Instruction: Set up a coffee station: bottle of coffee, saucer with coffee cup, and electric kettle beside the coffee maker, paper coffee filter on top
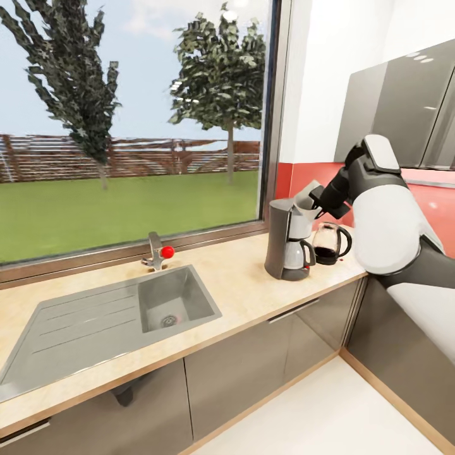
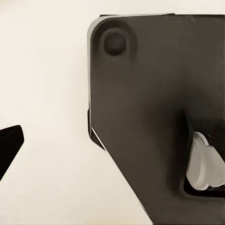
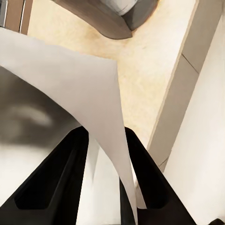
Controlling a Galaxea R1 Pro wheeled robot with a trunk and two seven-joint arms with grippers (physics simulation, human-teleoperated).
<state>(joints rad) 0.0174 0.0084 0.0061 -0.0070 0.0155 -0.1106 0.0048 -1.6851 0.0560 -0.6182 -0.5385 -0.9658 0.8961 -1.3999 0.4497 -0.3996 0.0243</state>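
The grey coffee maker [image 1: 287, 243] stands on the beige countertop [image 1: 240, 291] to the right of the sink, its glass carafe in front. My right gripper [image 1: 321, 197] hovers just above and to the right of its top, shut on a white paper coffee filter [image 1: 306, 197]. In the right wrist view the filter [image 3: 70, 93] fans out from between the two black fingers [image 3: 61, 183] of the gripper [image 3: 105, 136], with the coffee maker [image 3: 103, 18] beyond it. A glass electric kettle [image 1: 330, 242] with a dark handle stands right beside the coffee maker.
A steel sink [image 1: 120, 316] with a red-knobbed tap [image 1: 158, 251] fills the counter's left part under a large window. Grey wall cabinets [image 1: 404, 107] hang at the right above a red backsplash. The left wrist view looks down at a dark grey robot part [image 2: 154, 117] over pale floor.
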